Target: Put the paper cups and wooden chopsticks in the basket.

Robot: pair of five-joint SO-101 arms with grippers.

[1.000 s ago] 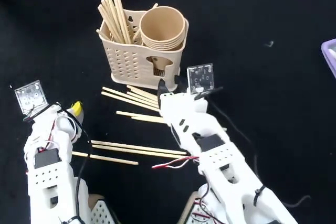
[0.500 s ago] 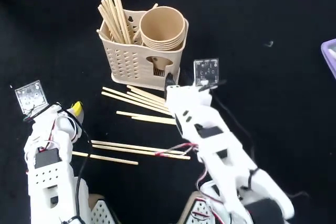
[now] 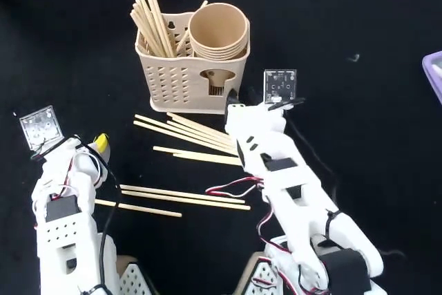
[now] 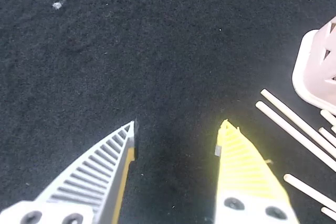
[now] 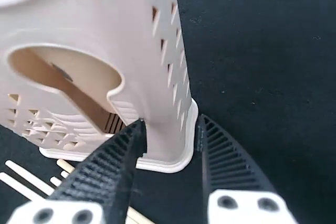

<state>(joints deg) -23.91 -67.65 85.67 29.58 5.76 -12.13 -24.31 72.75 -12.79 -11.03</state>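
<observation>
Forward goes the right arm since a second ago, and the basket (image 3: 181,88) has shifted and squared up with it. Its right end effector (image 5: 170,127) is spread, fingers straddling the basket's lower corner, one tip against the base rim. Stacked paper cups (image 3: 217,29) and a bundle of wooden chopsticks (image 3: 152,22) stand in the basket. Several loose chopsticks (image 3: 181,131) lie on the black surface (image 3: 359,143) just in front of it, with others nearer the arms. Unmoved, the left end effector (image 4: 178,127) is spread over bare surface.

Basket (image 3: 179,81) holds stacked paper cups (image 3: 218,30) and upright chopsticks (image 3: 153,22); loose chopsticks (image 3: 183,132) lie beside.
</observation>
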